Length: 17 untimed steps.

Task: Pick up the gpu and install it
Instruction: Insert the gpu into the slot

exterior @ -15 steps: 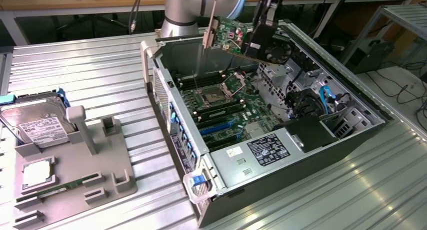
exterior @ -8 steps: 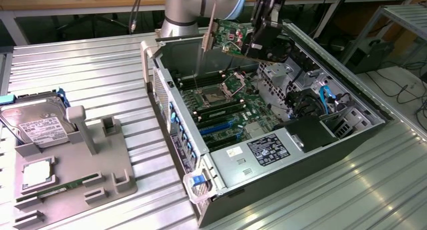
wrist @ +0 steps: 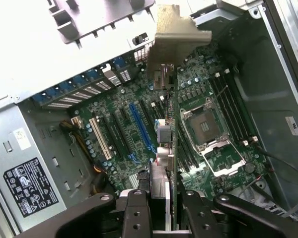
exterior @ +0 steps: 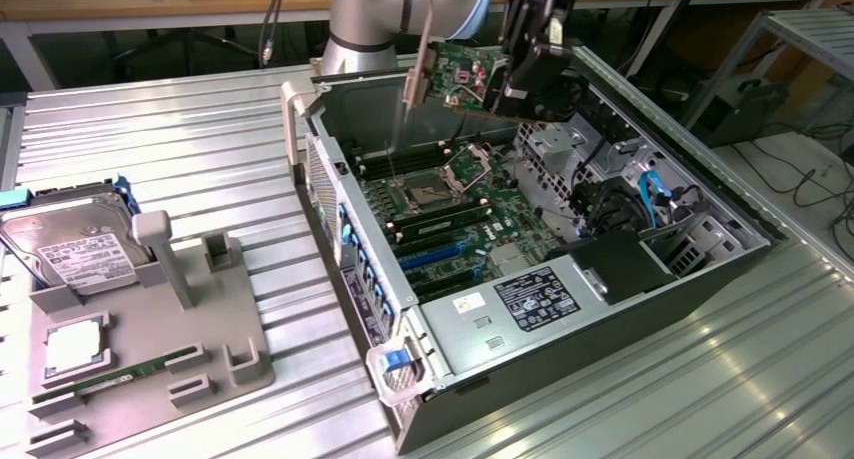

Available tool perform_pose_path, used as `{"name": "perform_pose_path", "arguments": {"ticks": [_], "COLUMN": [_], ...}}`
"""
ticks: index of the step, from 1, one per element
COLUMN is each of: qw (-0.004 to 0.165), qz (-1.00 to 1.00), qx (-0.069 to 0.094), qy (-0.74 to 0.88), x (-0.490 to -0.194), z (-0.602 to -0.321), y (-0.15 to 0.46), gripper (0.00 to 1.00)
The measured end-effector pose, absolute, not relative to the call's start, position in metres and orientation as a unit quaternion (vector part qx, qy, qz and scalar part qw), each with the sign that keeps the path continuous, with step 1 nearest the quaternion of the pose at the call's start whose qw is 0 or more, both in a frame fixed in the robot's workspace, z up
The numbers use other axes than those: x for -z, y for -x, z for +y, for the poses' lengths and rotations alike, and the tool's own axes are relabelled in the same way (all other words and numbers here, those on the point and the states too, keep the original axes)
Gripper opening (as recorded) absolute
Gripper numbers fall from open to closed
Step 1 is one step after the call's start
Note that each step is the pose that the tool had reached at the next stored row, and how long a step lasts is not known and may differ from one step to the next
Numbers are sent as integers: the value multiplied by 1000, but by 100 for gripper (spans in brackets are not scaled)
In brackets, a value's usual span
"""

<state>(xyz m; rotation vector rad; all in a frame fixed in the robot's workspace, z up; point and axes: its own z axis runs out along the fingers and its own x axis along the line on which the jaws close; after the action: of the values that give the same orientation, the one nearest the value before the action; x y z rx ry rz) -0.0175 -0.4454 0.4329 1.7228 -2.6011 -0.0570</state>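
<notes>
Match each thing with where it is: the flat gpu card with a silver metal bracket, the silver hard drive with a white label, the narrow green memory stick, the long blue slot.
Things:
1. gpu card
2. silver hard drive
3. green memory stick
4. blue slot

Places:
A. fixed inside the open computer case
B. lying in a groove of the grey holder
C. clamped in the gripper, above the case
D. resting tilted on the grey holder

Pairs: 1-C, 2-D, 3-B, 4-A
</notes>
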Motion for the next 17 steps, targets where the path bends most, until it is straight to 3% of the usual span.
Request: {"name": "perform_pose_path", "arguments": {"ticks": [17], "qw": [12], "qz": [-768], "qx": [17], "qy": [-640], "x": [-433], "z": [-446], "y": [18], "gripper": [28]}}
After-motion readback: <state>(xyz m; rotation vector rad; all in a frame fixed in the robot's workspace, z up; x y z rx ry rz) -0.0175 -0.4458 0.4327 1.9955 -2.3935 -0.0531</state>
